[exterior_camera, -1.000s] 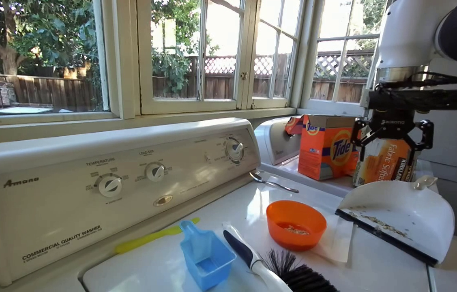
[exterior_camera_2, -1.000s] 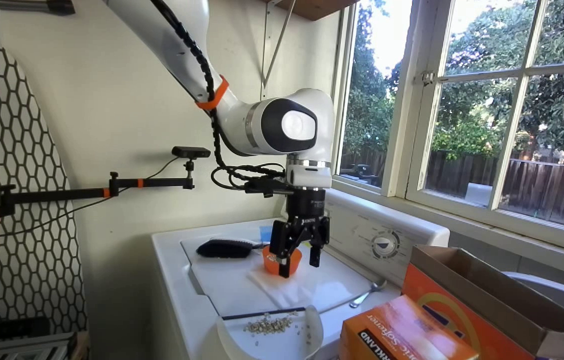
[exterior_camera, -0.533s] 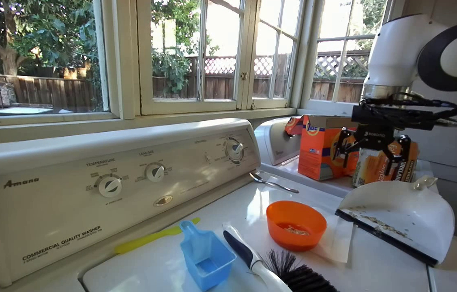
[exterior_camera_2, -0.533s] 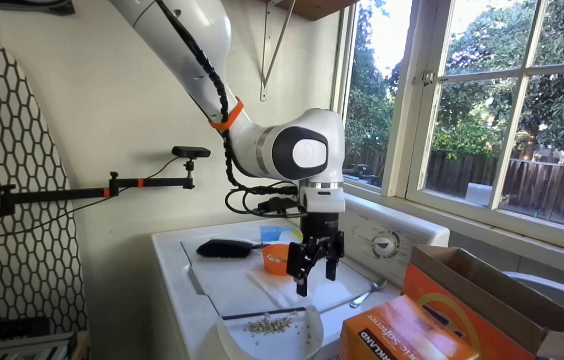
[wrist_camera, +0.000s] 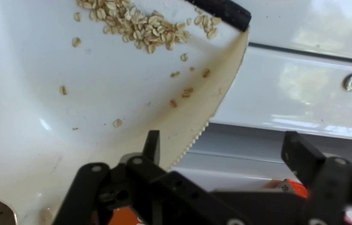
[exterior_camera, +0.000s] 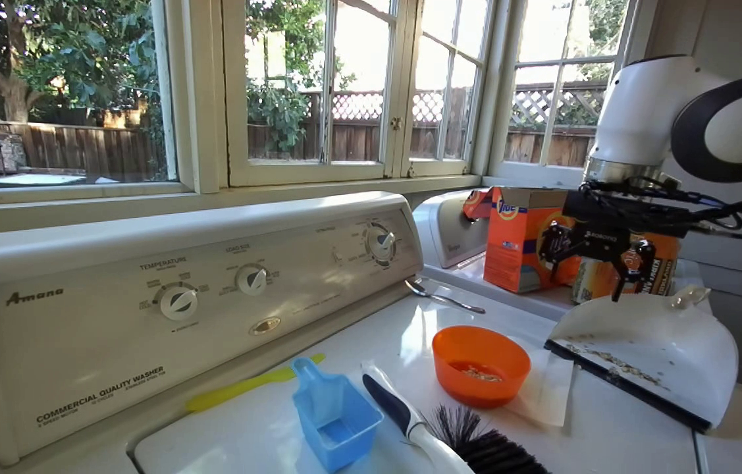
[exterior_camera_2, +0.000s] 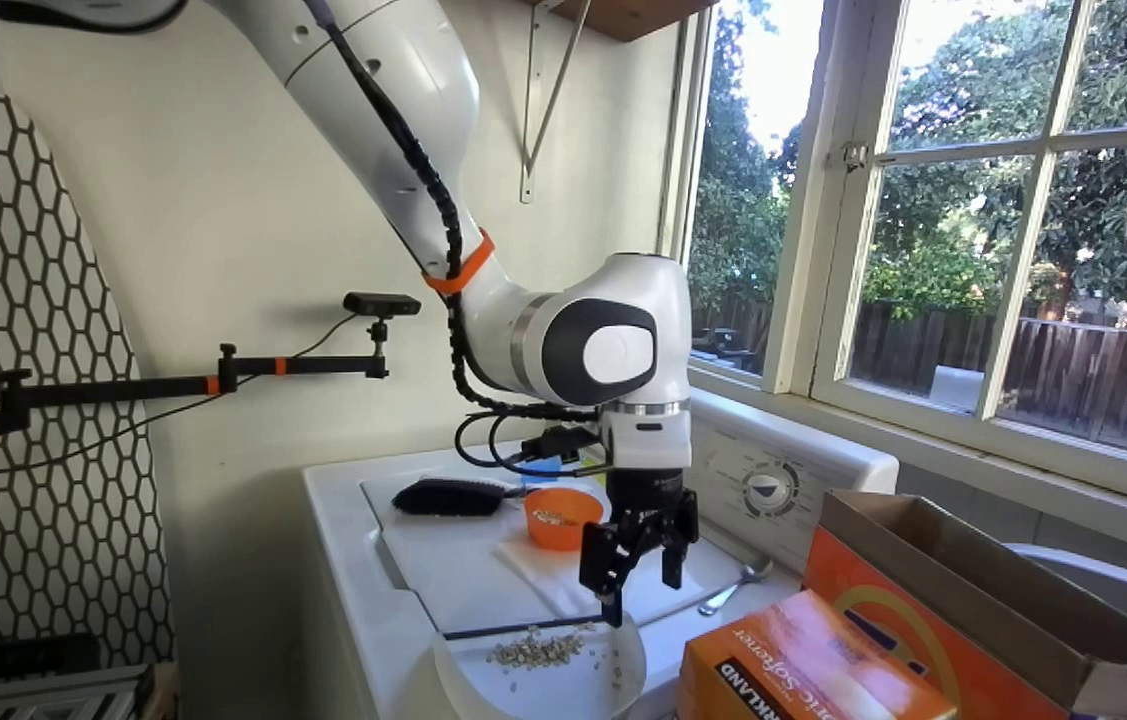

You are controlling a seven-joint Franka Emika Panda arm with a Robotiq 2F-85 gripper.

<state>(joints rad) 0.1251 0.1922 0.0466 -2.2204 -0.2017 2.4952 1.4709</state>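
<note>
Clearly, the jaws have come down toward the dustpan (exterior_camera: pixel 690 339) within the last second, while the loose items keep their places. They are parted wide and hold nothing; in the wrist view the dustpan's side rim crosses the gap between them, contact not determinable. The dustpan is therefore close by but unheld, lying at the edge of the washer (exterior_camera: pixel 232 438), black lip facing the orange bowl (exterior_camera: pixel 469 393). Count: one dustpan, one orange bowl, one brush (exterior_camera: pixel 496 454), one spoon (exterior_camera: pixel 448 299), one blue scoop (exterior_camera: pixel 338 424), one yellow utensil (exterior_camera: pixel 245 388), one Tide box (exterior_camera: pixel 509 253), one fabric softener box (exterior_camera_2: pixel 793 665). Oat flakes (wrist_camera: pixel 151 29) in the dustpan: too many to count.
</note>
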